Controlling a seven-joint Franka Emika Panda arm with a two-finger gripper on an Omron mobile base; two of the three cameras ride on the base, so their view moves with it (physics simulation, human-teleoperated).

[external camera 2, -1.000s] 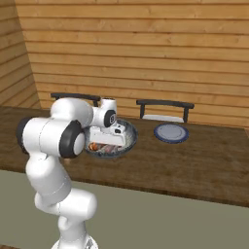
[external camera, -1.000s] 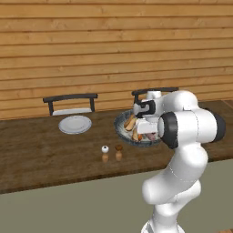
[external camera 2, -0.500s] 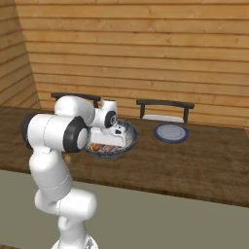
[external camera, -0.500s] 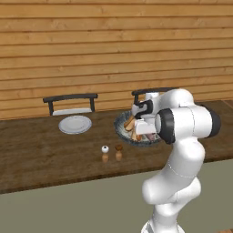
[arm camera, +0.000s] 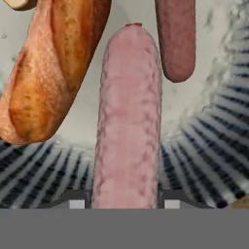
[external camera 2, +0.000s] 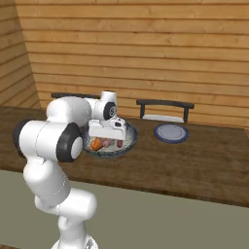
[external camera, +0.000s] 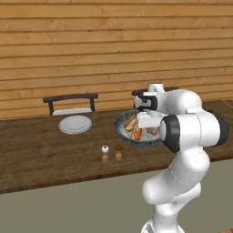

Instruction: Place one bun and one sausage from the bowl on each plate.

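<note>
In the hand view, my gripper [arm camera: 124, 199] is raised above the bowl [arm camera: 209, 155], shut on a pink sausage [arm camera: 129, 121]. One fingertip presses each side of the sausage's near end. A brown bun [arm camera: 44, 82] lies to its left and a darker sausage [arm camera: 176, 39] beside its far end. From the base, the bowl [external camera: 120, 129] sits mid-table with my hand [external camera: 148, 119] over it. An empty white plate [external camera: 75, 124] lies to its left. An empty blue-rimmed plate [external camera 2: 171, 132] lies right of the bowl [external camera 2: 130, 138].
Salt and pepper shakers [external camera: 111, 153] stand close in front of the bowl, toward the table's near edge. Dark chairs [external camera: 70, 102] [external camera 2: 164, 108] stand behind each plate against the wooden wall. My own arm blocks part of the bowl in both base views.
The jaws have closed from wide open onto the pink sausage. The hand has stayed over the bowl, and the plates and shakers have not moved.
</note>
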